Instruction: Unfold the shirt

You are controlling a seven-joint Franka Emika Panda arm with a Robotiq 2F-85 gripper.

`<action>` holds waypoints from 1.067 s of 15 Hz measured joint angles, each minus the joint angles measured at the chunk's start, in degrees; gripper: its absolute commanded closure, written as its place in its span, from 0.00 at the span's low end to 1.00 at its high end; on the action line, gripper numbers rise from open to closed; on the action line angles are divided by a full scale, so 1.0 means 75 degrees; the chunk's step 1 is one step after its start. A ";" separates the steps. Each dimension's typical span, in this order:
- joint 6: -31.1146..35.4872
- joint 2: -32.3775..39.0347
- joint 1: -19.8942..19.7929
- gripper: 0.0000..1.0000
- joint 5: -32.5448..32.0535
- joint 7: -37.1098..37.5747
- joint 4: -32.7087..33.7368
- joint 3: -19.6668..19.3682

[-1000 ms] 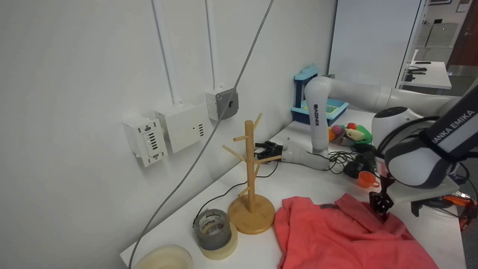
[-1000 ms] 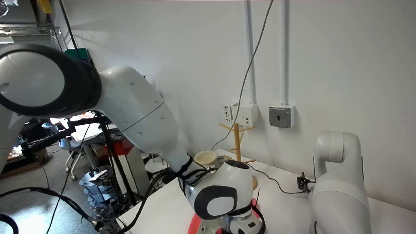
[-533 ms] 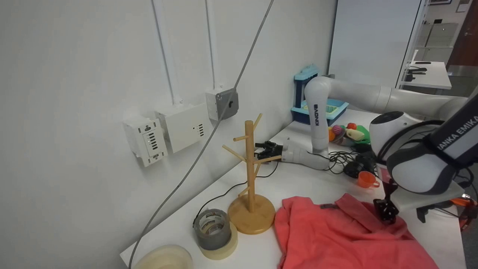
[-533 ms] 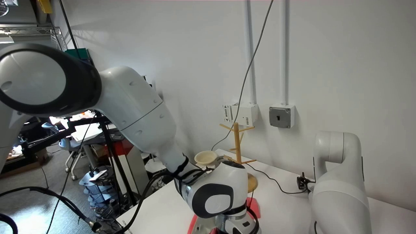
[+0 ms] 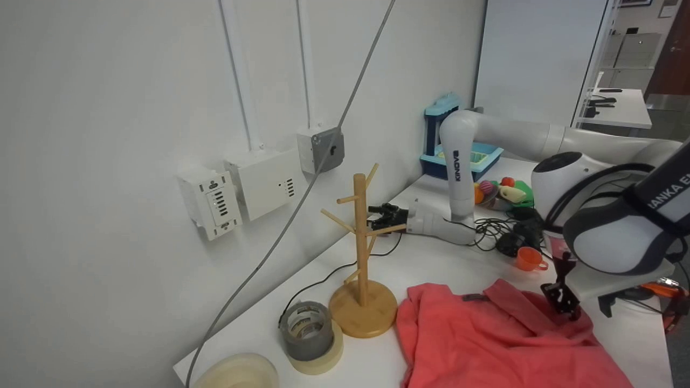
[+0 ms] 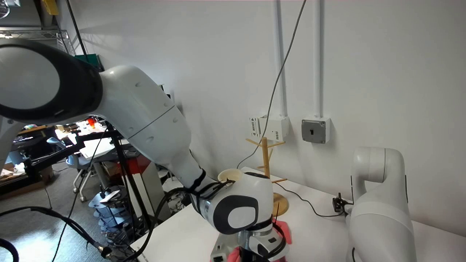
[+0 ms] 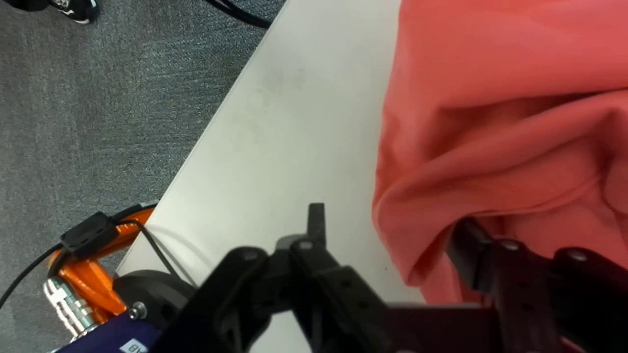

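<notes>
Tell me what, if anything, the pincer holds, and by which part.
Nothing is held: the pincer stands open, one finger at a fold of the shirt, the other apart from it, over the tabletop.

Downward gripper (image 7: pixel 391 225), jaws w/ gap btwn

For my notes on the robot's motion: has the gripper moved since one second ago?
Yes. In an exterior view the gripper now stands slightly farther from the unmoved wooden stand, toward the picture's right edge.
</notes>
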 measured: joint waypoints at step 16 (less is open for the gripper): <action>-0.0779 -0.0847 -0.0008 0.99 0.0015 -0.0068 -0.0253 0.0553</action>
